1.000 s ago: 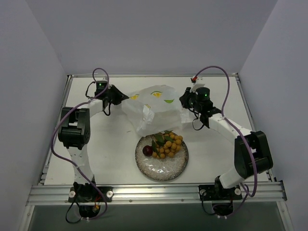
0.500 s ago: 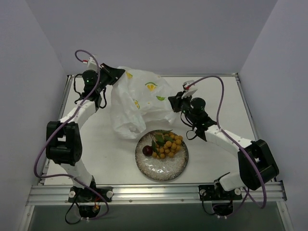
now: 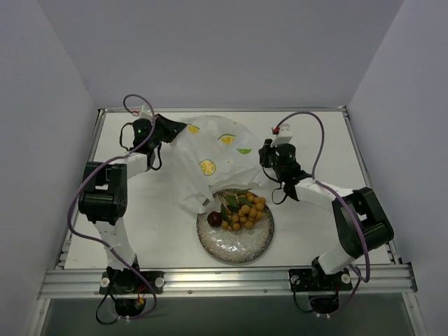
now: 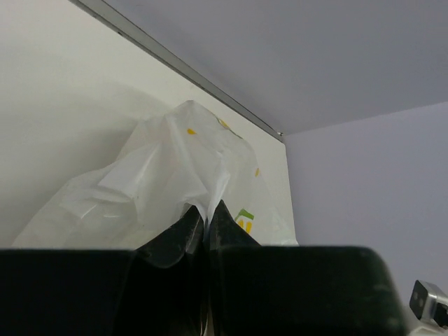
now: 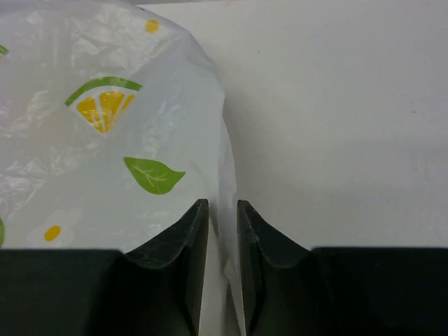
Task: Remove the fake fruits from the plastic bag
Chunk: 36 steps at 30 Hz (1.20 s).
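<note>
We are gripping the plastic bag [image 3: 210, 150] at one place. Our left fingers [image 4: 194, 225] are closed on a pinched fold of film. Our right fingers [image 5: 199, 220] are slightly parted and opening, with a thin edge of it loose between them.

Nearest our bases, below and between both pairs of fingers, the plate [image 3: 234, 246] is carrying the bunch of berries [image 3: 245, 210] and one maroon ball [image 3: 214, 219]. We are judging the bag's drooping lower corner, hanging just beside the plate's rim on the left fingers' side, to be the first hazard. If it is dragged across, it could sweep the maroon ball onto the table [image 3: 157, 224], where a round fruit is likely to roll. Any fake fruits inside could also drop past the rim instead of onto the plate. Farther out, at the fingers themselves, the film is looking thin and slick. It could slip out of the left grip, or tear if the left fingers are pulling hard.

The bag is looking crumpled and slack, spanning between the two pairs of fingers and sagging beneath them. It is white and crinkly, printed with citrus slices and green leaves. We are not seeing through it, so we cannot tell whether more fruits are lying inside.
</note>
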Each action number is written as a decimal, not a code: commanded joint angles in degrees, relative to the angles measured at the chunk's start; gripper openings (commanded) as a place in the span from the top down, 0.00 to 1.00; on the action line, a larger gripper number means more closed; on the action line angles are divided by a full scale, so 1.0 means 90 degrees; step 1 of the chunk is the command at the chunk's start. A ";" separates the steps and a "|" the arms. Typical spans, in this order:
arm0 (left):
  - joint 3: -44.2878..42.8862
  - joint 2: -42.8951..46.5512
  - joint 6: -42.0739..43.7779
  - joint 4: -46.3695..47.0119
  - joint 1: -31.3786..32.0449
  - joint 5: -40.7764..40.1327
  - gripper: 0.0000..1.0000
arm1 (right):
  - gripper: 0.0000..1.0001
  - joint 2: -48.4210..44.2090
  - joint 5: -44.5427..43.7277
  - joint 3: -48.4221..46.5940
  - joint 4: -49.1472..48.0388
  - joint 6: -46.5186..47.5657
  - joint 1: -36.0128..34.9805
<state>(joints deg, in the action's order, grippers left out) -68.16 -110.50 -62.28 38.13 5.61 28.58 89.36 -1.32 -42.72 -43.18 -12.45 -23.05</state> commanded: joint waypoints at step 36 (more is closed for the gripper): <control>0.0503 0.0724 -0.0160 0.0744 0.0119 0.0331 0.98 | 1.00 0.2953 0.2443 -0.5029 0.1819 -0.0258 0.0266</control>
<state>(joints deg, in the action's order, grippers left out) -61.36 -107.46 -64.90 43.62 6.66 31.20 122.17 23.40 -86.56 -25.96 -18.81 -20.14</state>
